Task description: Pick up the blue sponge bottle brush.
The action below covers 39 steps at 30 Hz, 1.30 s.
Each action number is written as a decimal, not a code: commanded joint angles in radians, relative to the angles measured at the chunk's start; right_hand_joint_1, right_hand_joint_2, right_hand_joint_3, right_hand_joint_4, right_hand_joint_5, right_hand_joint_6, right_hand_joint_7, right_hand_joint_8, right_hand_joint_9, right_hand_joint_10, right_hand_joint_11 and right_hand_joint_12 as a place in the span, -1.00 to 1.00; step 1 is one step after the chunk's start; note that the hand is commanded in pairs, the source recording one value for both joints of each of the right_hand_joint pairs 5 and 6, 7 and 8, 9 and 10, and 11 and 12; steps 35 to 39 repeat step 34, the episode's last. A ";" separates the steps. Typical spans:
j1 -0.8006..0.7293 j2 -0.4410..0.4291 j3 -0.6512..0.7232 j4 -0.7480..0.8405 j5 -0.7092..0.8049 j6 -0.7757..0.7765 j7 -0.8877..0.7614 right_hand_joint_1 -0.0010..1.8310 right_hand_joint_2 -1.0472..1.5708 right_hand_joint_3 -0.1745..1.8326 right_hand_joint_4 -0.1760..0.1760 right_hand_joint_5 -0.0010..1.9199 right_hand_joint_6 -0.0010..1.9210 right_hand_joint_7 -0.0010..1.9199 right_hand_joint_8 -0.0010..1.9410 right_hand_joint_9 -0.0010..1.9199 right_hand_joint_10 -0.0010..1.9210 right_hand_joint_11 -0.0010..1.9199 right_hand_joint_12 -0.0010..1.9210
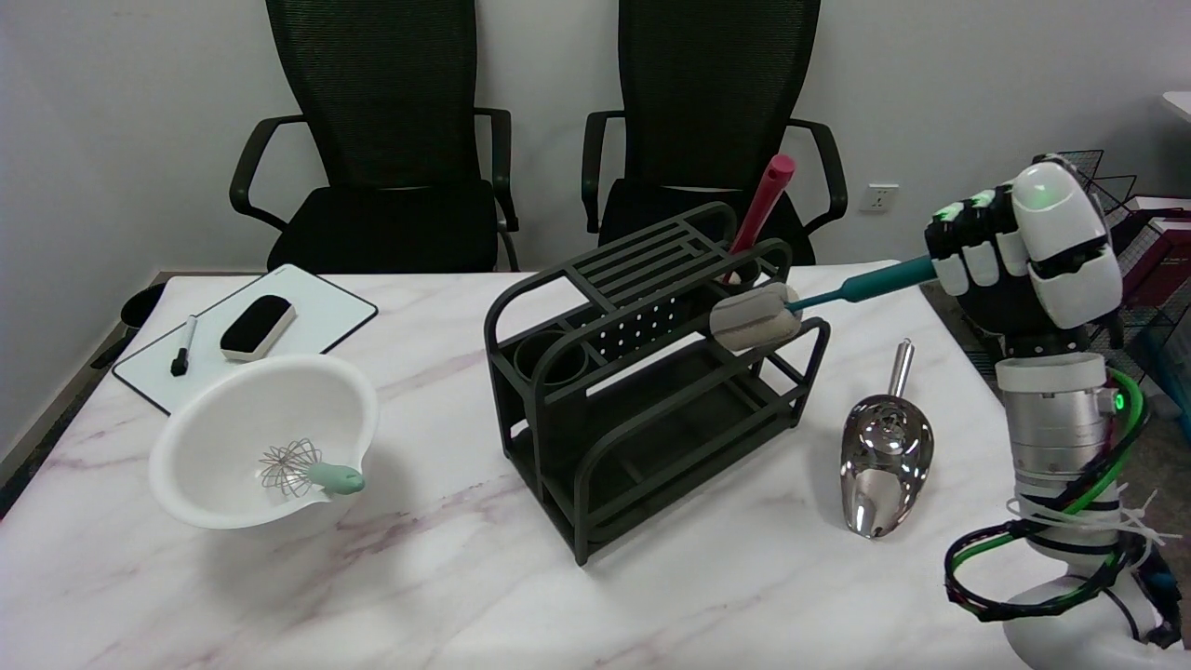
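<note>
The bottle brush [819, 296] has a teal handle and a grey-white sponge head [754, 318]. My right hand [1019, 256] grips the handle's end at the right of the picture, fingers curled around it. The brush is held in the air, nearly level, pointing left. Its sponge head hangs over the right end of the black rack [642, 372], just above the upper rail.
A red-handled tool [761, 209] stands in the rack's back right cup. A steel scoop [884, 456] lies right of the rack. At left, a white bowl [242, 409] holds a whisk [302, 470], with a whiteboard [316, 312], eraser and marker behind. Two chairs stand beyond the table.
</note>
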 commanded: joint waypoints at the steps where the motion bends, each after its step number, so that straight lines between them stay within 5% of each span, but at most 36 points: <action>1: -0.181 0.003 0.235 0.177 -0.092 -0.123 -0.011 0.12 1.00 0.00 0.00 1.00 1.00 1.00 0.98 1.00 1.00 1.00 1.00; 12: -0.322 -0.104 0.175 0.076 -0.076 0.033 -0.072 0.12 1.00 0.07 0.00 1.00 1.00 1.00 0.98 1.00 1.00 1.00 1.00; 30: -0.175 -0.092 -0.169 -0.112 -0.020 0.143 -0.156 0.12 1.00 0.11 0.00 1.00 1.00 1.00 0.98 1.00 1.00 1.00 1.00; 39: -0.165 -0.091 -0.191 -0.108 -0.016 0.153 -0.152 0.12 1.00 0.11 0.00 1.00 1.00 1.00 0.98 1.00 1.00 1.00 1.00</action>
